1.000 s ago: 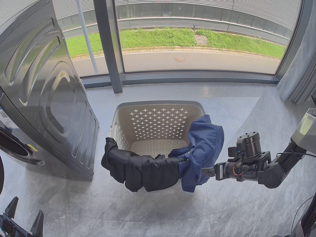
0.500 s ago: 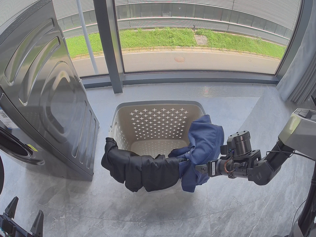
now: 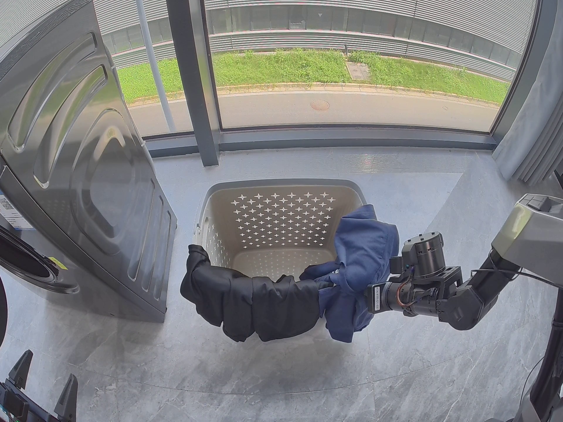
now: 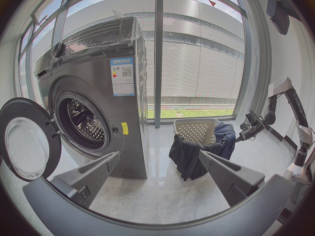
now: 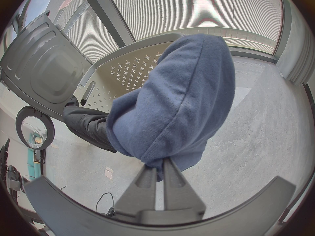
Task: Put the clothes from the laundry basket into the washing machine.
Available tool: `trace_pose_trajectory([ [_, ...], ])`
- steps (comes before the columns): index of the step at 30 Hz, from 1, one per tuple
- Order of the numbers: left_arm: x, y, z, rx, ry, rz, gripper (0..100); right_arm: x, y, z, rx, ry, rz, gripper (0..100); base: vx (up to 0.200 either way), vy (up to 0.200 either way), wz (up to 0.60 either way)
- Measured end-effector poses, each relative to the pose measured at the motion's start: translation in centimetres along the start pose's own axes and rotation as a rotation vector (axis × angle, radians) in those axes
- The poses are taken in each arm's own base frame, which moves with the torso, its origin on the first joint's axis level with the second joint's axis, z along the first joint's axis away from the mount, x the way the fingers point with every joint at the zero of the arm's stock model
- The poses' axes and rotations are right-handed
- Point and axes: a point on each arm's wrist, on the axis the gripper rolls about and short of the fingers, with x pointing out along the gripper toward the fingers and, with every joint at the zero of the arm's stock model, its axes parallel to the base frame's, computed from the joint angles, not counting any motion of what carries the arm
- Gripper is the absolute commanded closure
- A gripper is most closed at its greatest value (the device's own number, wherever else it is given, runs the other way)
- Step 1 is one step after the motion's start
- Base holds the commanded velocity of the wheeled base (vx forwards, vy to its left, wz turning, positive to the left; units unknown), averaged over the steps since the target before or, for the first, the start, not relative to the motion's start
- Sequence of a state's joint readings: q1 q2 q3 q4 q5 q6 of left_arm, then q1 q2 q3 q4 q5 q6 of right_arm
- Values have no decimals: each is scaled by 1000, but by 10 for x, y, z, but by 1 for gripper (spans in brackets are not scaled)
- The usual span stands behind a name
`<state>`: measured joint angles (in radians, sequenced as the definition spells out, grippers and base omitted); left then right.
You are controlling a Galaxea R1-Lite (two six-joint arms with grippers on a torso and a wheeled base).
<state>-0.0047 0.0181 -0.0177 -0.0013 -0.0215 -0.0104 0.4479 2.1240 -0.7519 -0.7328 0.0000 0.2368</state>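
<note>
Right gripper clenched on blue garment at right rim of laundry basket; black garment draped over near rim; left gripper spread wide, near left; washing machine left

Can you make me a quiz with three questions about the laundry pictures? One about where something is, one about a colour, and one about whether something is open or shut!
1. Where does the black garment lie?
A. Draped over the near rim of the laundry basket
B. Folded on a shelf
C. Spread flat on the floor by the window

2. What colour is the thing pinched by the right gripper?
A. Red
B. Blue
C. White

3. How is the washing machine door?
A. Shut
B. Swung open
C. Taken off and lying flat on the floor

Answers:
1 A: it hangs over the basket edge nearest the robot.
2 B: the jaws are closed on a fold of the blue garment.
3 B: the round door stands aside from the opening.
</note>
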Motion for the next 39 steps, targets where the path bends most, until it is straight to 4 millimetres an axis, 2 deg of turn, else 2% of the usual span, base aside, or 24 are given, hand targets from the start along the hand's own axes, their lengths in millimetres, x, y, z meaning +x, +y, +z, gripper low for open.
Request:
trace_pose_trajectory([
  [7,0,0,0,0,0,0,0,-9,2,-3,-7,4,6,100,0,0,0],
  [20,0,0,0,0,0,0,0,-60,22,4,-41,-58,61,100,0,0,0],
  [35,0,0,0,0,0,0,0,-78,23,5,-37,-90,73,100,0,0,0],
  [36,0,0,0,0,0,0,0,-78,22,3,-37,-84,71,0,0,0,0],
  [39,0,0,0,0,0,0,0,-73,21,-2,-35,-59,63,0,0,0,0],
])
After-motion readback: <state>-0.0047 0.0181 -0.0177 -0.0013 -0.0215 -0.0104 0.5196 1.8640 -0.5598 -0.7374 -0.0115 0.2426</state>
